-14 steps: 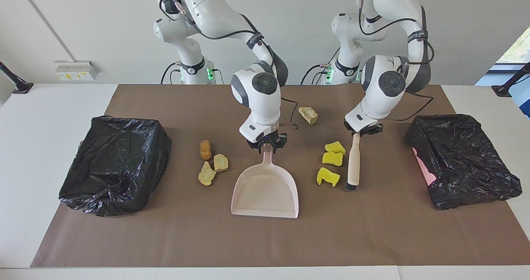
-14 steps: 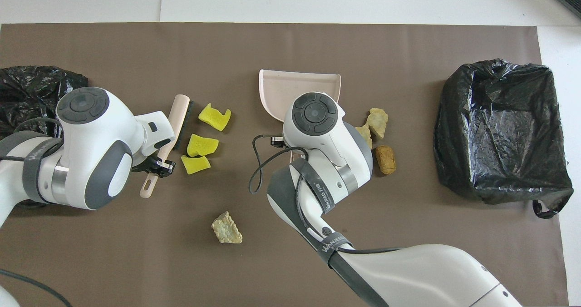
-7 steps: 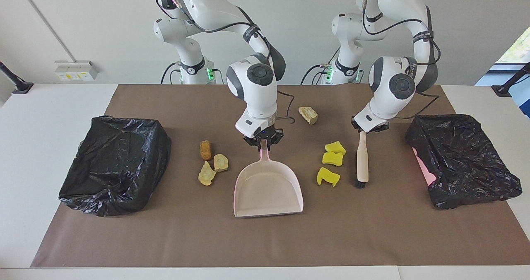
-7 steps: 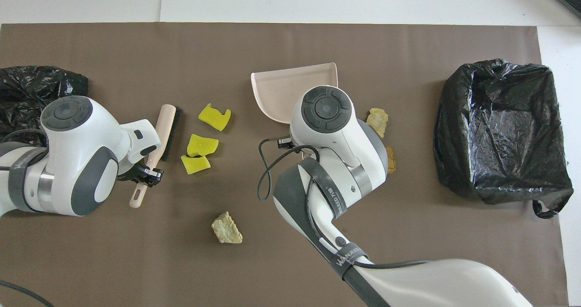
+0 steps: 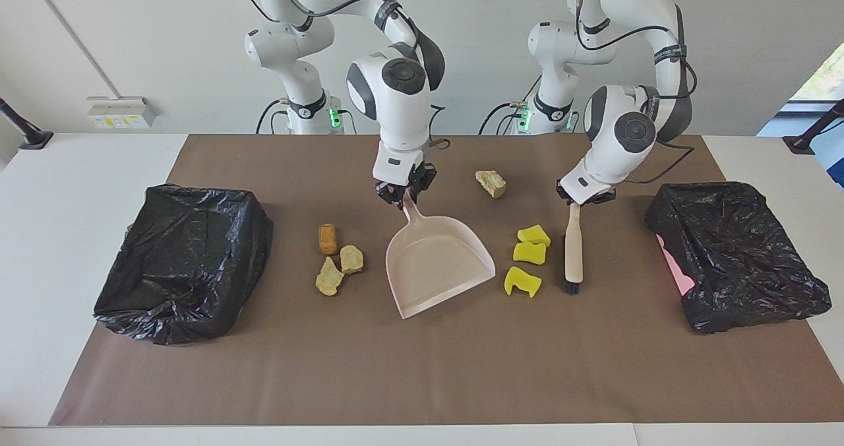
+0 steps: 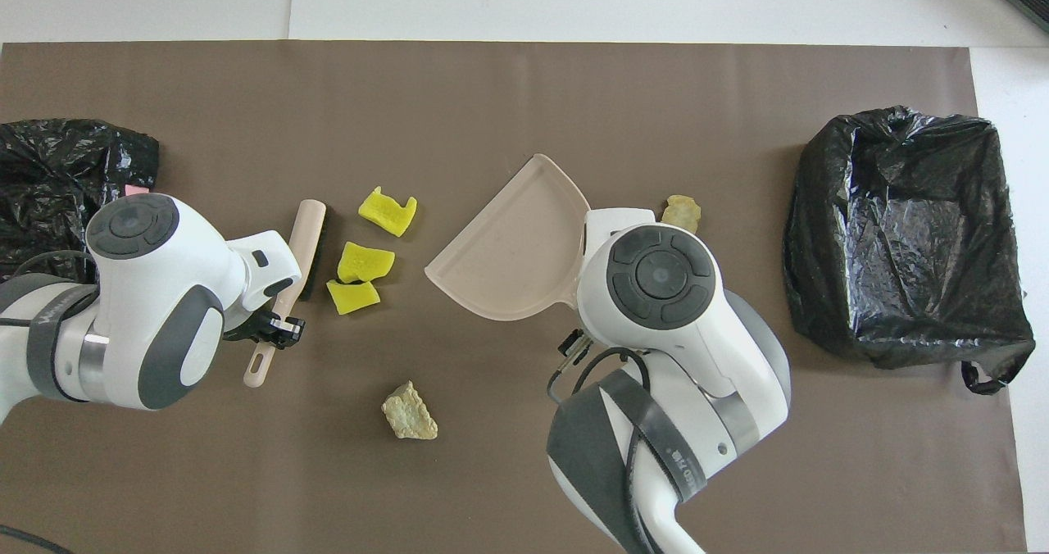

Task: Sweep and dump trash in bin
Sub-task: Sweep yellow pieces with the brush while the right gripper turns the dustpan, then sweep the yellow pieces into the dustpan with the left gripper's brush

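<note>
overhead: right arm [image 6: 664,324] covers one orange-brown and one tan lump beside dustpan [image 6: 508,251], left-end bin bag [image 6: 57,169] cut by frame edge, right hand hidden

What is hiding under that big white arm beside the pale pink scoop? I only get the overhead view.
Observer: The right hand, shut on the end of the dustpan handle.
Operator: Is any trash hidden under there too?
Observer: Yes, two lumps: an orange-brown piece and a tan piece. Both lie nearer to the robots than the tan one you can see.
</note>
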Action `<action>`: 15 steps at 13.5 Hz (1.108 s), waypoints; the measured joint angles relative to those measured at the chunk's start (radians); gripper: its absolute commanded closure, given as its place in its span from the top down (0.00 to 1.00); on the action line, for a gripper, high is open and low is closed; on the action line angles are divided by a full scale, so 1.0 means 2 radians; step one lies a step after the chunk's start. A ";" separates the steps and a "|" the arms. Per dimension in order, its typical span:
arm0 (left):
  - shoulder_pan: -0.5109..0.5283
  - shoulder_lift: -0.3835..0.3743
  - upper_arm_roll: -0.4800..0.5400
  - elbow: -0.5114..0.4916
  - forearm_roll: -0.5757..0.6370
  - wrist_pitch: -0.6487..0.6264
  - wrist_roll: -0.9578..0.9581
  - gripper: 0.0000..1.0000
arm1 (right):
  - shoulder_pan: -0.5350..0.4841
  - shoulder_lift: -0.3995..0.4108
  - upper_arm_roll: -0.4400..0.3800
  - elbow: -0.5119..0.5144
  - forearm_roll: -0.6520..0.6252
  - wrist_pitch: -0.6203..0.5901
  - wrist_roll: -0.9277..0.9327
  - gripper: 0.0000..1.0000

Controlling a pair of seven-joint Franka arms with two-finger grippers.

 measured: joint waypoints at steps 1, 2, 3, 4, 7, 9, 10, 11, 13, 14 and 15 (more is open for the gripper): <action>-0.005 0.000 -0.001 -0.002 -0.002 0.011 -0.002 0.00 | -0.001 -0.006 0.000 -0.016 -0.001 0.008 -0.042 0.00; -0.010 0.002 -0.002 -0.003 -0.002 0.021 -0.003 0.00 | -0.003 -0.009 0.000 -0.030 -0.001 0.019 -0.085 0.00; -0.016 0.005 -0.002 -0.004 -0.003 0.031 -0.005 0.00 | -0.009 -0.011 -0.001 -0.042 -0.004 0.029 -0.124 0.00; -0.021 0.009 -0.003 -0.004 -0.003 0.038 -0.005 0.00 | -0.015 -0.011 -0.001 -0.052 -0.013 0.038 -0.153 0.00; -0.028 0.012 -0.004 -0.004 -0.003 0.045 -0.005 0.00 | -0.021 -0.003 -0.001 -0.072 -0.034 0.060 -0.222 0.00; -0.037 0.012 -0.005 -0.004 -0.003 0.045 -0.006 0.00 | -0.020 0.009 0.000 -0.075 -0.037 0.066 -0.237 0.00; -0.041 0.012 -0.005 -0.005 -0.004 0.045 -0.007 0.00 | -0.019 0.015 0.000 -0.075 -0.038 0.068 -0.238 0.00; -0.046 0.012 -0.005 -0.005 -0.006 0.045 -0.007 0.00 | -0.016 0.021 0.001 -0.075 -0.039 0.077 -0.238 0.00; -0.065 0.012 -0.005 -0.005 -0.013 0.045 -0.007 0.00 | -0.007 0.030 0.001 -0.075 -0.039 0.089 -0.238 0.00; -0.079 0.012 -0.006 -0.006 -0.024 0.045 -0.007 0.00 | -0.006 0.033 0.001 -0.075 -0.039 0.093 -0.238 0.00; -0.095 0.010 -0.006 -0.009 -0.035 0.044 -0.007 0.00 | -0.005 0.033 0.001 -0.075 -0.039 0.093 -0.238 0.00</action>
